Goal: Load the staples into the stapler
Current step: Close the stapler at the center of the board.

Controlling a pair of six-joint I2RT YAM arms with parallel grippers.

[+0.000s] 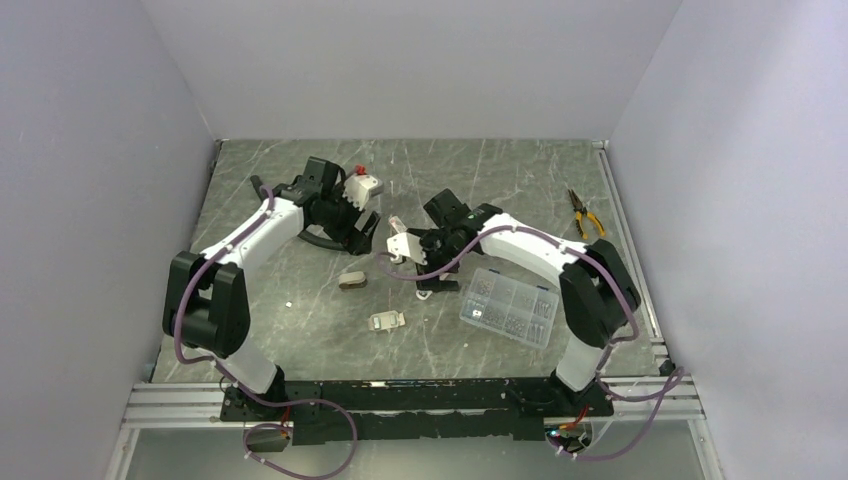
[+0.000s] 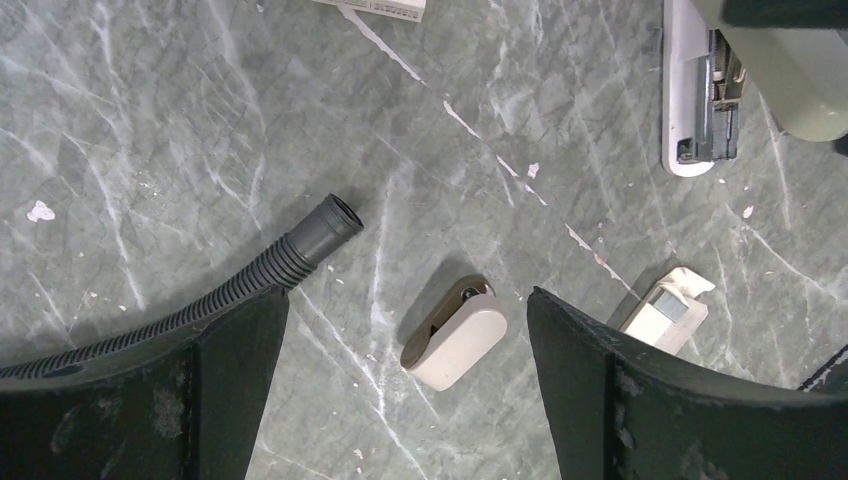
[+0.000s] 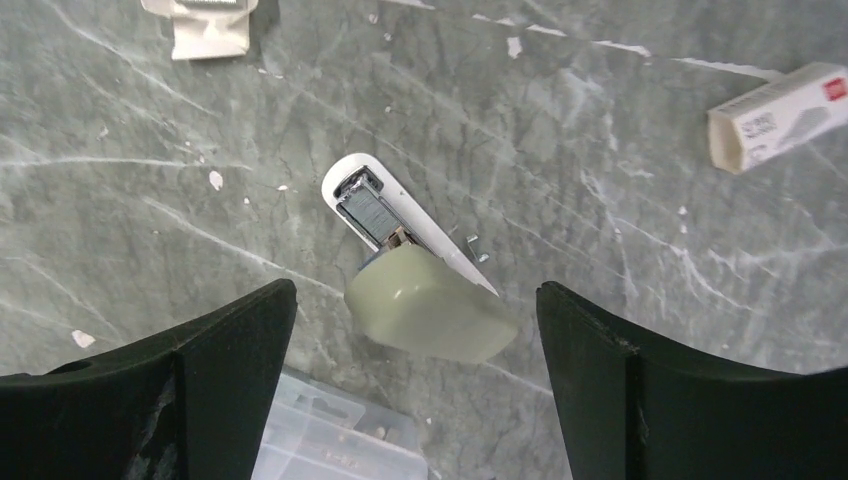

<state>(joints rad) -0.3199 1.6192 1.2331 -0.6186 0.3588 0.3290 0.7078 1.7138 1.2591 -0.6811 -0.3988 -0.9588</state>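
Clear plastic compartment box (image 1: pixel 470 300) at right of tabletop (image 1: pixel 300 330), small metal bits (image 1: pixel 515 322) sorted in cells. Olive-grey stapler (image 3: pixel 430 315) laid open near it, below right jaws. Both left jaws and right jaws spread wide, nothing held. Yellow-handled pliers (image 1: pixel 585 213) seen far right.

We see a robotics lab cell: plain pale walls (image 1: pixel 100 120) box in a marbled table (image 1: pixel 300 330), its left arm (image 1: pixel 245 240) and right arm (image 1: pixel 530 245) bolted to an aluminium rail (image 1: pixel 175 405).

- My left arm (image 1: pixel 245 245) and right arm (image 1: pixel 530 245) have white shells and black joints.
- Purple cables (image 1: pixel 178 335) run along both.
- I see broad black fingers (image 2: pixel 640 400).
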